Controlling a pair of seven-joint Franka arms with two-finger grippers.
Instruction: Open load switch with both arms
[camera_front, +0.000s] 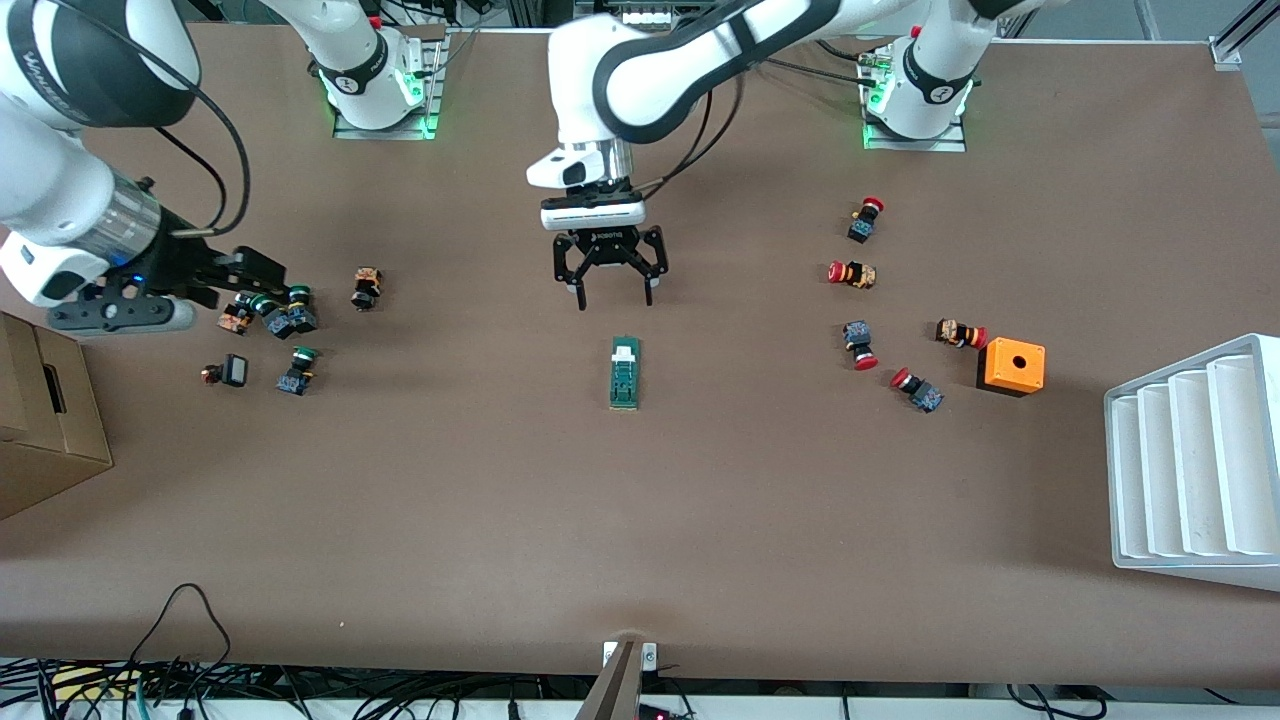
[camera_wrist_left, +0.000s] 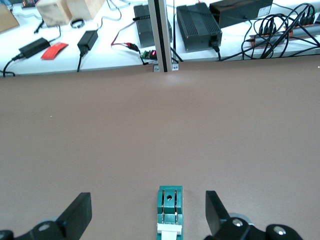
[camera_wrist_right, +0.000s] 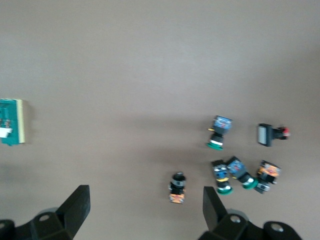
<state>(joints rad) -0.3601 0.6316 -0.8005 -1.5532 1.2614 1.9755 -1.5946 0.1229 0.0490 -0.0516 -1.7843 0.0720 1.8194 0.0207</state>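
Observation:
The load switch (camera_front: 626, 372), a narrow dark-green block with a white end piece, lies flat near the middle of the table. My left gripper (camera_front: 609, 295) hangs open over the table just off the switch's white end. In the left wrist view the switch (camera_wrist_left: 170, 210) lies between the spread fingers of the left gripper (camera_wrist_left: 149, 215), and nothing touches it. My right gripper (camera_front: 255, 283) is open over the cluster of green-capped push buttons toward the right arm's end. In the right wrist view, the right gripper (camera_wrist_right: 145, 212) holds nothing and the switch (camera_wrist_right: 11, 121) shows at the edge.
Green-capped push buttons (camera_front: 298, 368) lie toward the right arm's end, with a cardboard box (camera_front: 45, 420) at the table edge there. Red-capped push buttons (camera_front: 852, 273), an orange box with a hole (camera_front: 1011, 366) and a white ribbed tray (camera_front: 1195, 460) are toward the left arm's end.

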